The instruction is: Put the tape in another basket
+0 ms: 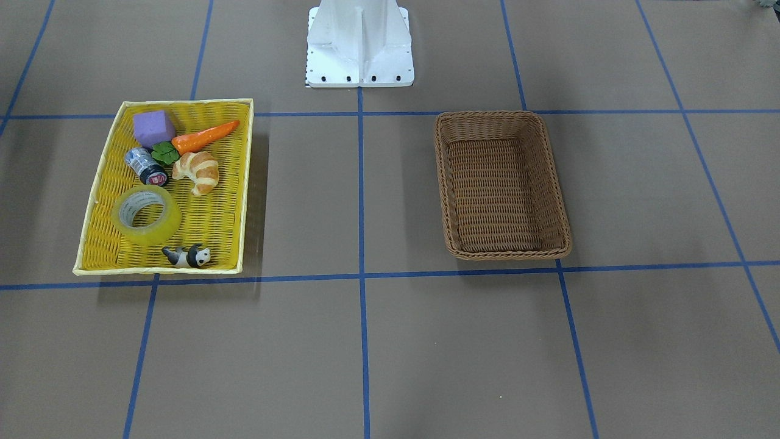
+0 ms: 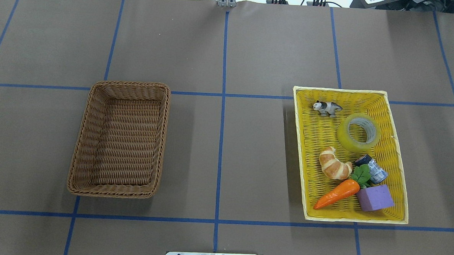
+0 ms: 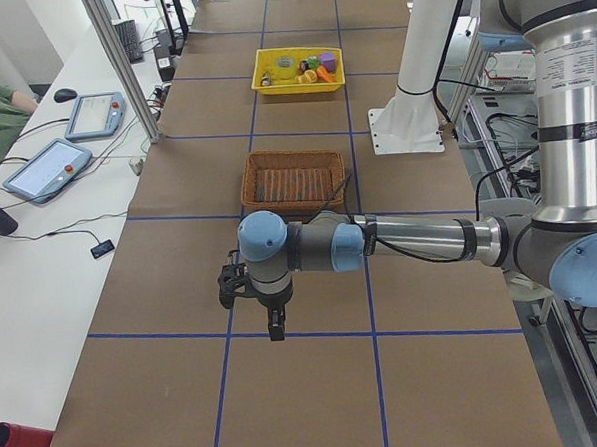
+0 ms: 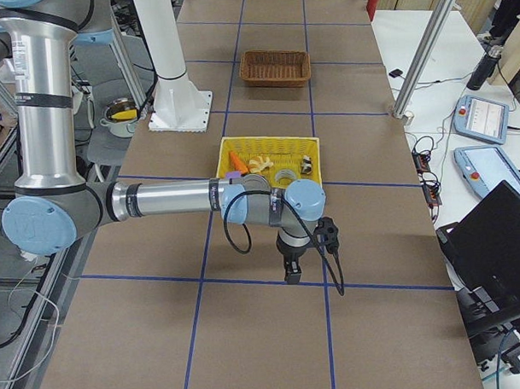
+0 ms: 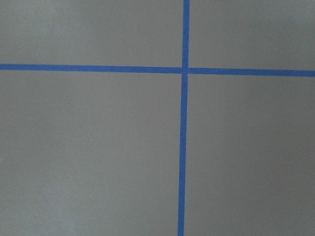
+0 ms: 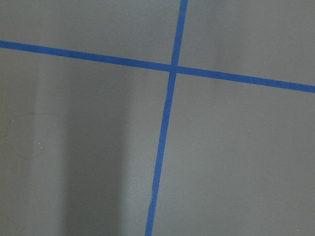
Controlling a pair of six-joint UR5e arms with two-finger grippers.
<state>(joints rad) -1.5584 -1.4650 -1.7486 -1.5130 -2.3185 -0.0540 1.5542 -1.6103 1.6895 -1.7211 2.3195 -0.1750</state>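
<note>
Tape (image 2: 346, 137) in the tray (image 2: 299, 153) on the right — basket (image 2: 85, 136) well apart, left.

Brown table (image 2: 222, 58), blue tape lines (image 2: 221, 142) gridding it. Brown wicker basket (image 2: 121, 138) flat on robot's left half. Yellow woven tray (image 2: 318, 131) flat on right half. The two well apart, centre line running between them. Far rims of both overlap same cross line. White mount base (image 1: 359, 55) on centre line at robot's edge.
</note>
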